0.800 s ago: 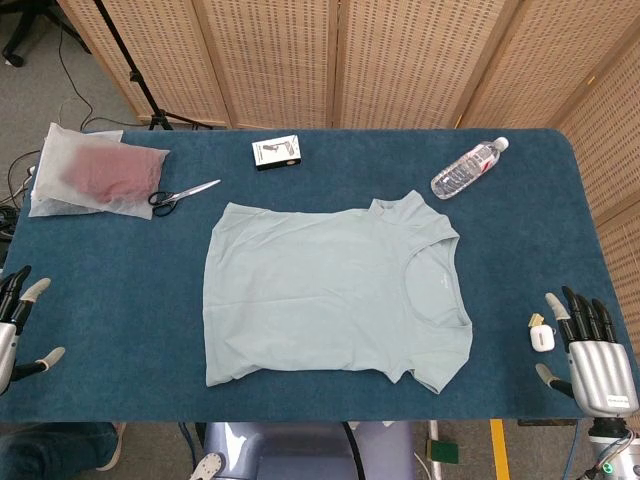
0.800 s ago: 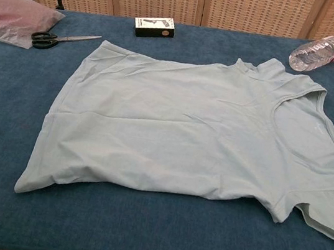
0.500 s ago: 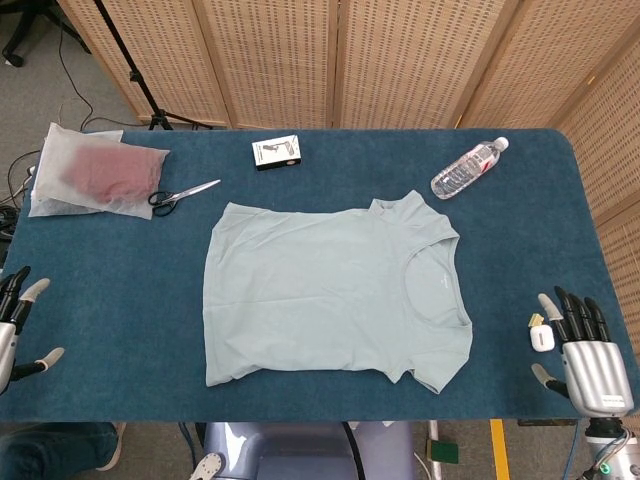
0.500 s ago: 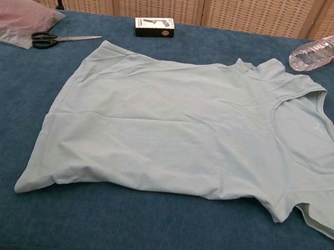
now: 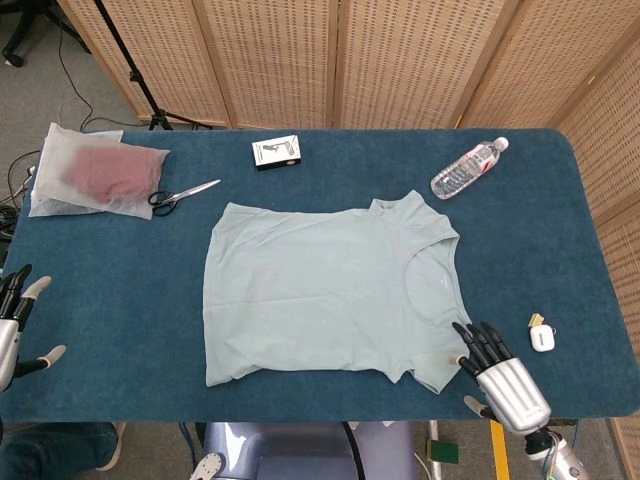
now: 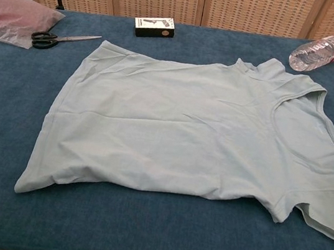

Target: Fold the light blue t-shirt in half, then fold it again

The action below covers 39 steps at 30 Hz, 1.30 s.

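The light blue short-sleeved cotton t-shirt (image 5: 325, 290) lay spread flat and unfolded on the dark blue felt-covered table (image 5: 120, 290), near its middle, collar toward the robot's right and hem toward its left, with soft wrinkles across the body in the chest view (image 6: 178, 133). What had changed within the last second was the right hand (image 5: 497, 372): it had been parked by the table's right edge beside the small white earbud case (image 5: 541, 338), and it had travelled inward along the near edge until its dark fingertips reached the near sleeve, fingers apart and holding nothing; whether they actually touched the cloth could not be told. The left hand (image 5: 14, 328) had stayed at the left edge, fingers spread and empty, well apart from the shirt. That movement read as the start of the first fold, with no grasp made yet. The fabric looked thin and limp, likely to sag and drag on the napped table cover, so pinching a corner cleanly would matter. Beyond the shirt lay a clear plastic water bottle (image 5: 468, 168) on its side, a small black-and-white cardboard box (image 5: 277, 152), black-handled steel scissors (image 5: 182, 196), and a translucent white plastic bag holding something reddish (image 5: 92, 175).
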Each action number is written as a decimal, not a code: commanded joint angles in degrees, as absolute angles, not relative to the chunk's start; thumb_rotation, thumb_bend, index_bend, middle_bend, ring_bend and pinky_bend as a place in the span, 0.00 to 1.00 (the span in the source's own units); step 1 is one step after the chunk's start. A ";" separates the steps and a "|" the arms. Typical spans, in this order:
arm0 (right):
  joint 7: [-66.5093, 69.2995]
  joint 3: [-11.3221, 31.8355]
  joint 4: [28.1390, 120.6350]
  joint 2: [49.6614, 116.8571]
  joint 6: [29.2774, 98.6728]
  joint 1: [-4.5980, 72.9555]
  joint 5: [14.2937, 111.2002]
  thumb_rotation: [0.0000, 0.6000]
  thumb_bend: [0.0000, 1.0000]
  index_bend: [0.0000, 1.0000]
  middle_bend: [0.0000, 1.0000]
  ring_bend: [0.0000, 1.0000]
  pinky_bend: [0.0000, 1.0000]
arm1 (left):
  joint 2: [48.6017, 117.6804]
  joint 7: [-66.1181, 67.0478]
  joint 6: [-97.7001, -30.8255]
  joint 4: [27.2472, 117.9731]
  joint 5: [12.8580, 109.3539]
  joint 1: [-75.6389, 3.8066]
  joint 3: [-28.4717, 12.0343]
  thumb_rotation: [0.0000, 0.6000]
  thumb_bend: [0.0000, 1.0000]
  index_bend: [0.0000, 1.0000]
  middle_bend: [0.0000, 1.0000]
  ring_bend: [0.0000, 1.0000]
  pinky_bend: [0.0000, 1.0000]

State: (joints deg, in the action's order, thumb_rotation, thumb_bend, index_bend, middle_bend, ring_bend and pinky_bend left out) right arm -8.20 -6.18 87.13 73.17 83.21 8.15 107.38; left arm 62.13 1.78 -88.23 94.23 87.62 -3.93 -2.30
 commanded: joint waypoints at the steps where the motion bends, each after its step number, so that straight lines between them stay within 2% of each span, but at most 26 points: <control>1: -10.35 -6.47 85.87 76.08 80.45 9.69 108.10 1.00 0.00 0.37 0.00 0.00 0.00 | 62.16 1.67 -88.39 94.22 87.63 -3.81 -2.30 1.00 0.00 0.00 0.00 0.00 0.00; 5: -12.78 -5.92 85.45 78.26 78.35 10.62 107.58 1.00 0.00 0.41 0.00 0.00 0.00 | 62.17 1.68 -88.07 94.11 87.21 -3.87 -2.41 1.00 0.00 0.00 0.00 0.00 0.00; 15: -17.92 -4.48 84.97 83.02 73.61 11.84 103.59 1.00 0.00 0.41 0.00 0.00 0.00 | 62.07 1.36 -87.88 94.04 86.89 -3.87 -2.53 1.00 0.00 0.00 0.00 0.00 0.00; 39: -23.26 -3.96 80.03 86.77 75.10 11.49 101.26 1.00 0.00 0.41 0.00 0.00 0.00 | 62.22 1.91 -87.44 94.14 86.45 -3.95 -2.62 1.00 0.00 0.00 0.00 0.00 0.00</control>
